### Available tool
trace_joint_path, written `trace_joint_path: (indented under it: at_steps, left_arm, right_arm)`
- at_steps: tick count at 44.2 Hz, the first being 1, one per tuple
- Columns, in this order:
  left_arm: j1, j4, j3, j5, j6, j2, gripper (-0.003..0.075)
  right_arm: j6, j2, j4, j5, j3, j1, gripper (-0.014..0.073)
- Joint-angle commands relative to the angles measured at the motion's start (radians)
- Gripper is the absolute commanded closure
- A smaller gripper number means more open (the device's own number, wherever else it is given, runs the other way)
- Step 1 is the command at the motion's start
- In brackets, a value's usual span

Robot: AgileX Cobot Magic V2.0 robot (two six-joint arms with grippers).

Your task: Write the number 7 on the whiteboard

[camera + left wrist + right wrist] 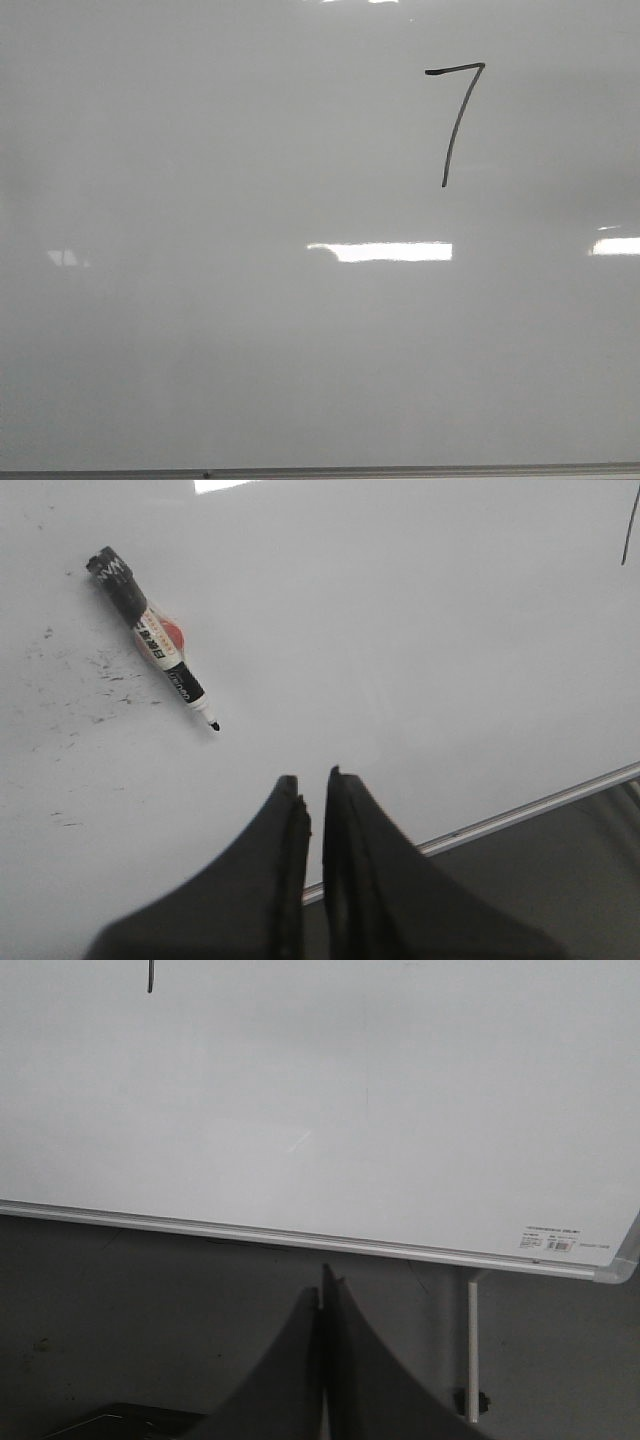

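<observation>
The number 7 (pixel 458 120) is drawn in thin black marker on the upper right of the whiteboard (pixel 250 350). The lower end of its stem shows in the left wrist view (pixel 628 535) and in the right wrist view (pixel 150 978). A black-and-white marker (pixel 150 635) lies uncapped on the whiteboard (pixel 400 630), apart from my left gripper (pixel 312 777). That gripper is empty, its jaws drawn together to a thin slit, over the board's near edge. My right gripper (pixel 322 1280) is shut and empty, off the whiteboard (pixel 350 1090) below its frame edge.
The board's thin grey frame edge (pixel 400 470) runs along the bottom and shows in both wrist views (pixel 540 810) (pixel 300 1240). Faint black smudges (pixel 100 670) lie near the marker. A small label (pixel 552 1240) sits at the board's corner. A white bar (pixel 473 1350) stands over the dark surface.
</observation>
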Motion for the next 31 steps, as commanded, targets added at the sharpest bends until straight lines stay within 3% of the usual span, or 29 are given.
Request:
trace_joint_path:
  at_steps: [1,6,31]
  left_arm:
    - [-0.008,-0.001,-0.027,-0.064,-0.028,0.004,0.0741]
    - [-0.004,0.047,-0.027,-0.059,-0.104,0.004,0.0741]
    - [-0.004,0.057,-0.027,-0.067,-0.106,0.004,0.0741]
  right_arm:
    - [0.000,0.006,-0.011,-0.048,-0.023,-0.004,0.0662]
    - [0.000,0.006,-0.011,-0.058,-0.023,-0.004,0.0663]
    - [0.000,0.006,-0.011,-0.048,-0.023,-0.004,0.0663]
